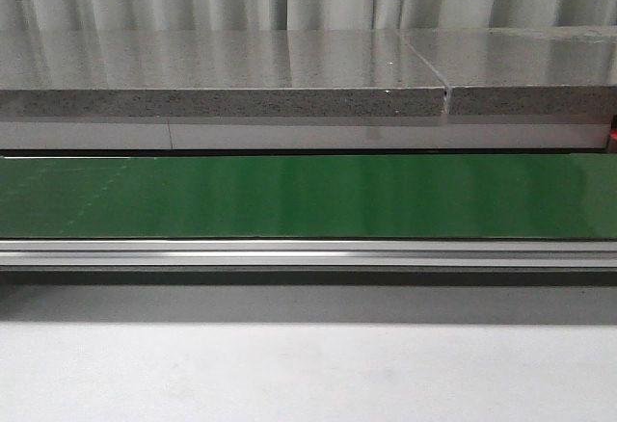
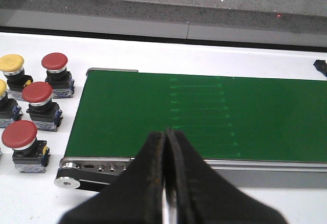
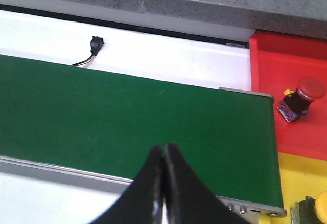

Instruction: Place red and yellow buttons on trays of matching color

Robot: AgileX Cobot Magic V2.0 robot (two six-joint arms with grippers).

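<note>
In the left wrist view, three red buttons (image 2: 54, 61) (image 2: 37, 93) (image 2: 19, 134) and a yellow button (image 2: 11, 63) stand on the white table beside the end of the green conveyor belt (image 2: 204, 116); another yellow one (image 2: 2, 88) is cut off at the frame edge. My left gripper (image 2: 165, 132) is shut and empty over the belt's near rail. In the right wrist view, one red button (image 3: 304, 95) lies tilted on the red tray (image 3: 286, 55); a yellow button (image 3: 318, 209) sits on the yellow tray (image 3: 296, 178). My right gripper (image 3: 164, 147) is shut, empty, over the belt (image 3: 127, 116).
The front view has the green belt (image 1: 308, 196), its aluminium rail (image 1: 308, 251) and a grey stone ledge (image 1: 222, 75) behind it; neither arm appears there. A small black connector with wires (image 3: 95, 44) lies on the white table beyond the belt.
</note>
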